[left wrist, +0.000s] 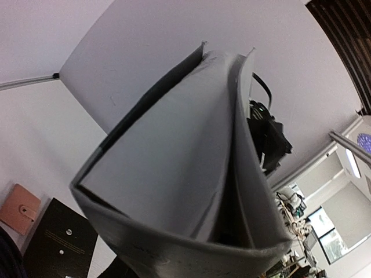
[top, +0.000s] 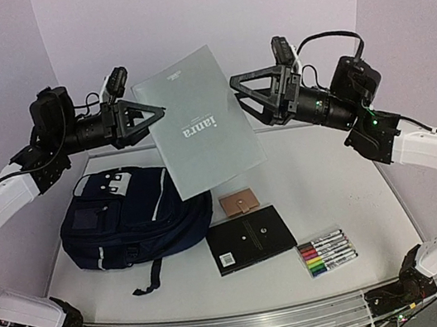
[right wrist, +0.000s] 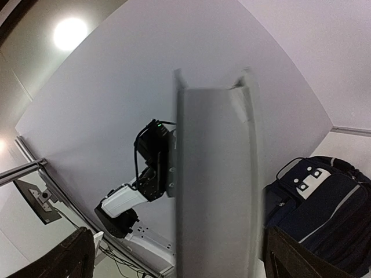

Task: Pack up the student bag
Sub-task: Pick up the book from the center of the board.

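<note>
Presently the left gripper (top: 158,111) is clamping its jaws on the thin grey softcover book (top: 195,125), holding it aloft. The right gripper's (top: 240,99) jaws are standing apart at its opposite edge. The large navy-blue fabric backpack (top: 127,216) is lying slumped on the white counter (top: 330,178). It is looking soft and floppy, best taken by the zip rim.

Soft, even light fills the overhead view; shadows on the white table (top: 329,170) are faint, and the dark backpack (top: 120,226) loses detail. In the right wrist view a round lamp (right wrist: 71,33) glares at upper left and the grey booklet (right wrist: 214,191) is blurred. Both wrist views bend straight lines near their edges.
</note>
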Action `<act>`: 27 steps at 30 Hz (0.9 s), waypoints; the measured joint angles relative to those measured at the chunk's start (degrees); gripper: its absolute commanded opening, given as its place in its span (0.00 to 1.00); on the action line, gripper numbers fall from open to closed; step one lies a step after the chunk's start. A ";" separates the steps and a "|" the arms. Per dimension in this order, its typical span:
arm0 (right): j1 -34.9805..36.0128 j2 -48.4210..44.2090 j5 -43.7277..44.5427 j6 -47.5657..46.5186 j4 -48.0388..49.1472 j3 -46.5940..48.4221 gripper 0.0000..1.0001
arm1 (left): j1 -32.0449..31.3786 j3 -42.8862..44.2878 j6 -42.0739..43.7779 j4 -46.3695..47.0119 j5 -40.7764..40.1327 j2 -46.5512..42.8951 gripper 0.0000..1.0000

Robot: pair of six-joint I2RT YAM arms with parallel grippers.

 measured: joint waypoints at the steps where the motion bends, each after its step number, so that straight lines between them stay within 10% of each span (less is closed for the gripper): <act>1: 0.15 -0.03 -0.15 -0.28 -0.02 -0.11 0.98 | 0.58 0.00 -0.49 -0.41 -0.09 0.43 0.06; 11: 0.02 0.36 -0.01 -2.49 -3.08 -0.89 0.92 | 1.71 0.16 -2.50 -2.31 1.07 1.88 0.09; 22: 0.57 4.76 1.14 -5.76 -8.74 -0.75 0.41 | 2.55 1.80 -1.78 -5.80 3.20 5.59 0.14; 27: 0.59 4.76 2.05 -5.57 -9.21 -0.75 0.32 | 2.55 4.30 1.51 -9.30 3.23 6.20 0.43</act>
